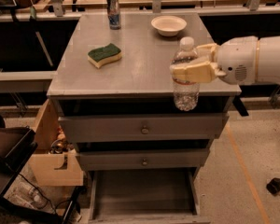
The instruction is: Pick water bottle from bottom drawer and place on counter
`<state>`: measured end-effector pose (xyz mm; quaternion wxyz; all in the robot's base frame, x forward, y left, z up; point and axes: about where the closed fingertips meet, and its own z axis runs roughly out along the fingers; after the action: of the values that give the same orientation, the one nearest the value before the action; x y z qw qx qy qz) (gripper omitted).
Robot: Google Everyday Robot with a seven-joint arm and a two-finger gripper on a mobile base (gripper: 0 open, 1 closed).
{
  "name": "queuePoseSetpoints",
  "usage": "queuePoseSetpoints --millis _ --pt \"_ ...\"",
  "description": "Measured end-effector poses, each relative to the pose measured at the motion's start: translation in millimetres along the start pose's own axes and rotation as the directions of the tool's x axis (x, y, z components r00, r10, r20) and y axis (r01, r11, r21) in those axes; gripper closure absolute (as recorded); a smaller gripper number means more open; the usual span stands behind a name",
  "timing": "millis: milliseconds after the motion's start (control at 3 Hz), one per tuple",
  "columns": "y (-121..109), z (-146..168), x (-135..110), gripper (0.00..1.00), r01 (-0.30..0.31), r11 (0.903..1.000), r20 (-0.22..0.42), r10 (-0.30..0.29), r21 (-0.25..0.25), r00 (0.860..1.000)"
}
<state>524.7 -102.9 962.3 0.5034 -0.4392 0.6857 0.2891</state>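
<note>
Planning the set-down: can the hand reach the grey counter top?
Probably yes: the hand, shut on the clear ribbed plastic water bottle, hangs at the grey counter's front edge; bare surface lies just behind.

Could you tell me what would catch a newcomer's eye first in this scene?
The robot's hand, at the counter's front right edge, is shut on the water bottle, held upright in the air. Below, the bottom drawer stands pulled open, and a green-topped sponge lies on the counter.
</note>
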Motion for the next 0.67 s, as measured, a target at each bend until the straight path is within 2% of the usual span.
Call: queuePoseSetpoints --millis 333,667 --pt "-30.7 -13.0 -28.4 1.0 0.003 0.9995 0.015 -0.003 0.032 1.0" --pt "-69.0 -21.3 -42.3 1.0 -0.006 0.9984 0.017 0.005 0.055 1.0"
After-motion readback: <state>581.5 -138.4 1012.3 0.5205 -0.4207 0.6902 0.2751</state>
